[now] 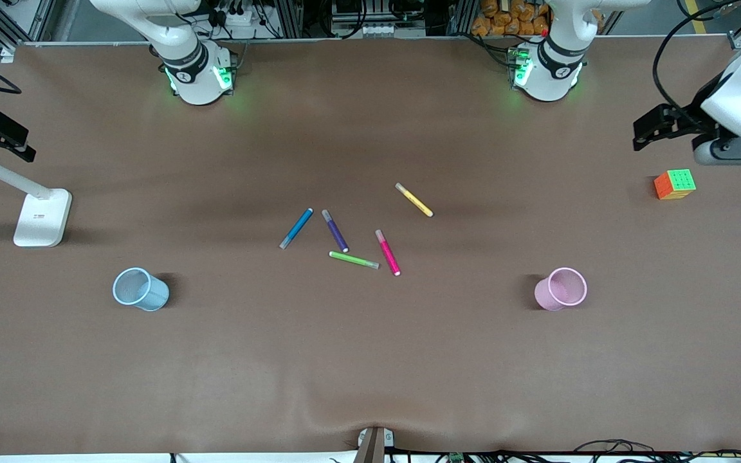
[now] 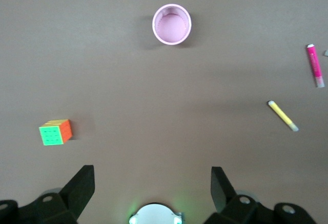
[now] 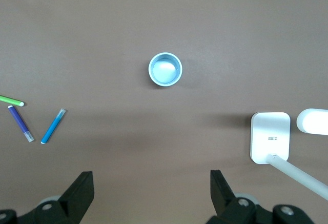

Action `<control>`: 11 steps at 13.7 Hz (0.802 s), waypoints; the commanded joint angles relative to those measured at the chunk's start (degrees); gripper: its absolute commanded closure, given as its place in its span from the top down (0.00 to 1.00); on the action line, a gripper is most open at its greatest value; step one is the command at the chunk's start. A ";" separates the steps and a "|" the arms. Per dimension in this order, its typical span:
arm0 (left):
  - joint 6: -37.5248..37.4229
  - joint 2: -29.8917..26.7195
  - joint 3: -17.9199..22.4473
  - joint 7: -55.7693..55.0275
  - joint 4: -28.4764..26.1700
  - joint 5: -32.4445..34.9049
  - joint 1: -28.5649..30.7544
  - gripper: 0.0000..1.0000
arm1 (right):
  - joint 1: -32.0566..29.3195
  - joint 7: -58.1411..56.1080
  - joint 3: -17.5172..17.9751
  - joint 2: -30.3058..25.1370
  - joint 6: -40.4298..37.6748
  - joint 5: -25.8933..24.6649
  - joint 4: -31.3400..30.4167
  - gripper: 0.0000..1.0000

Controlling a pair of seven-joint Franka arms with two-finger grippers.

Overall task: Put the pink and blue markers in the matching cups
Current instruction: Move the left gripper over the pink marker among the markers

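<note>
Purple, green and yellow pens crowd the pink marker and blue marker; both grippers' jaws apart.

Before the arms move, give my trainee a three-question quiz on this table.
1. True or false: the pink marker already stands in the pink cup.
2. Which marker lies nearest the blue marker? A yellow, B purple, C pink.
3. Fill in: both the left gripper and the right gripper are ____.

Key: 1 false, it lies on the table; 2 B; 3 open.
</note>
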 commanded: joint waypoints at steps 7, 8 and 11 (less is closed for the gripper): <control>4.51 6.79 -8.25 -14.50 1.14 -0.94 -0.58 1.00 | -1.03 0.28 0.24 0.34 0.13 0.12 0.49 1.00; 5.39 7.84 -9.39 -16.52 1.05 -0.59 -0.58 1.00 | -1.20 0.28 0.24 0.34 0.13 0.20 0.40 1.00; 8.47 11.18 -12.03 -21.36 0.70 -0.06 -0.93 1.00 | -1.20 0.71 0.24 0.34 0.13 0.21 0.49 1.00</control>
